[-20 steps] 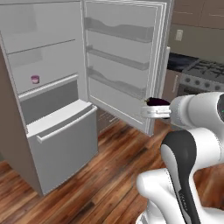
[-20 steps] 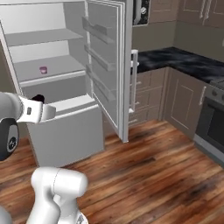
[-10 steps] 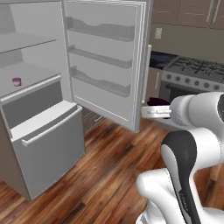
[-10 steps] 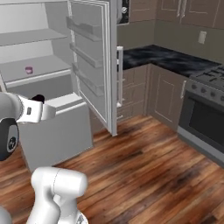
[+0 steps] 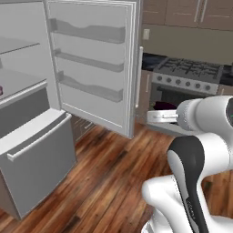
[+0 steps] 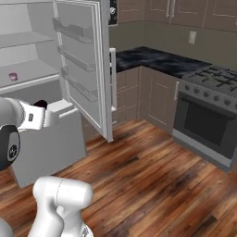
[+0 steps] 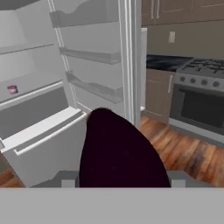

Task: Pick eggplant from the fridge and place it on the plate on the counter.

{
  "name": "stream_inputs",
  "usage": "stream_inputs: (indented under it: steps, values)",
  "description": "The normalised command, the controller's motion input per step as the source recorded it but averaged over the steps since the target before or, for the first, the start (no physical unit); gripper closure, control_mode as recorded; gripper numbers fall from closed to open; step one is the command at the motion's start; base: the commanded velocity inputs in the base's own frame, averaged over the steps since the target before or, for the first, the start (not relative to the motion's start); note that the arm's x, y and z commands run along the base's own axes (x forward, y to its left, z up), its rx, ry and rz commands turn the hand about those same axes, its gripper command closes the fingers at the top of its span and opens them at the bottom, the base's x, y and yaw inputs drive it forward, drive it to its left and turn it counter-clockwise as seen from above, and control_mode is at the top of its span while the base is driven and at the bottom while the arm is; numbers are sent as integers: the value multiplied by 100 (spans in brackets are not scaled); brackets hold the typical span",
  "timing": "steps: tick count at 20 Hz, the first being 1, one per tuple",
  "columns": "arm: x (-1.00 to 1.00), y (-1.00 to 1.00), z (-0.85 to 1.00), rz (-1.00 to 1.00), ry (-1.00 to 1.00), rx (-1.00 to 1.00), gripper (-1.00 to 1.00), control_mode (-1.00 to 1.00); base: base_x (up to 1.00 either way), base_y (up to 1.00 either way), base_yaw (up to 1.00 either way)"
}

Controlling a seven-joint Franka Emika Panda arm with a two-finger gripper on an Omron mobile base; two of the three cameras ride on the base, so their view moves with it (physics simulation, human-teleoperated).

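open fridge door [image 5: 93,68] ahead, wood floor [image 6: 152,171] clear

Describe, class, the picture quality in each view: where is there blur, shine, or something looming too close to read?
Hand view: the glossy dark purple-black eggplant looms close, a near-featureless dark mass with soft edges. Left base view: the wood floor carries a pale sheen, and the light grey fridge is evenly lit. Right base view: the black marbled counter shows faint pale gloss; the small pink cup is too small to read.

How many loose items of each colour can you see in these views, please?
Dark purple: 1, the eggplant in the end effector.
Pink: 1, the cup on a fridge shelf.
Total: 2.
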Motion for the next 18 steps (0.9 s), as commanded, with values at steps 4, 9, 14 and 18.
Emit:
stream_inputs:
  steps: [4,9,14,18]
  values:
    - [0,0,0,0,0,0,100,100,-16,-14,-25]
    - [0,0,0,0,0,0,100,100,-10,-21,-25]
    - [0,0,0,0,0,0,100,100,-3,-29,-27]
    - [0,0,0,0,0,0,100,100,-1,-32,-27]
